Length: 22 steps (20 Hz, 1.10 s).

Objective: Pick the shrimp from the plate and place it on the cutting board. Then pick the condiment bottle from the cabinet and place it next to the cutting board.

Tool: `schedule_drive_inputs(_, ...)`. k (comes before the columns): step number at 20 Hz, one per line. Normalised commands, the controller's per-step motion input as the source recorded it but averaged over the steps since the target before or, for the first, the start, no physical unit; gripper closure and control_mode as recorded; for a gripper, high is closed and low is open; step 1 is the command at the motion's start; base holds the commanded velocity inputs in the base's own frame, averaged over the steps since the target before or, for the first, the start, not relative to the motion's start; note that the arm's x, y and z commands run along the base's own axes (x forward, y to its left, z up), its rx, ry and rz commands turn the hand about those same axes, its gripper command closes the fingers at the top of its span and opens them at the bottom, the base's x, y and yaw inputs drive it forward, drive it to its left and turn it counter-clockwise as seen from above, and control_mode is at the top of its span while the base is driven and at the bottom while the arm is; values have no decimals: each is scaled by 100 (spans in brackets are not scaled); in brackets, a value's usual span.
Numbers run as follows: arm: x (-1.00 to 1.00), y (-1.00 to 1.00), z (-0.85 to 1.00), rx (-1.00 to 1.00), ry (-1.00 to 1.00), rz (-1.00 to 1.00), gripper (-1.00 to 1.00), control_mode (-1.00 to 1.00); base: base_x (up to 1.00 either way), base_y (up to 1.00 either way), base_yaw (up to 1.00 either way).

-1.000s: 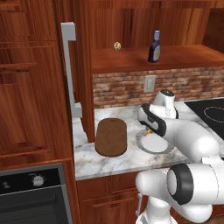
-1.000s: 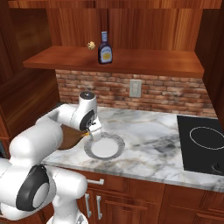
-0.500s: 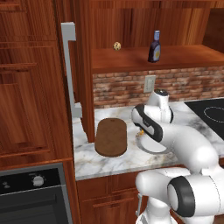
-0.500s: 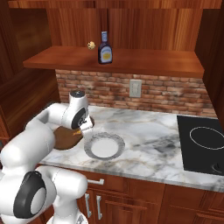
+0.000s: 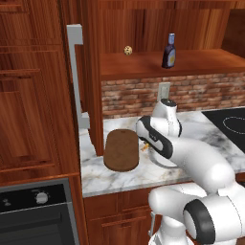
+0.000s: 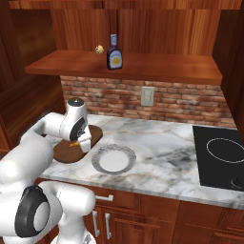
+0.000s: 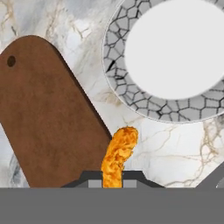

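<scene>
Shrimp [image 7: 118,155], clamped in tool [image 7: 112,179], hangs over table just beside cutting board [image 7: 48,113], whose long edge runs alongside.

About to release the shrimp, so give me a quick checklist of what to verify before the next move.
1. Shrimp held in the gripper: ok.
2. Plate emptied: ok.
3. Shrimp over the cutting board: not ok; in the hand view it hangs at the board's edge, partly over marble.
4. Board surface free: ok.
5. Height above the board: cannot tell.
6. Condiment bottle upright on the cabinet shelf: ok.
</scene>
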Motion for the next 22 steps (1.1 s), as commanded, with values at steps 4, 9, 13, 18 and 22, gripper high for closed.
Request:
schedule_drive_inputs(4,0,31,0,5,0,0,100,-100,0,0,0)
schedule_drive_inputs(9,0,28,0,4,0,0,100,-100,0,0,0)
schedule_drive_inputs(13,5,17,-1,0,0,0,100,-100,0,0,0)
schedule_drive_inputs(18,8,6,-3,0,-1,0,100,-100,0,0,0)
schedule_drive_inputs(22,9,14,-21,0,-1,0,100,-100,0,0,0)
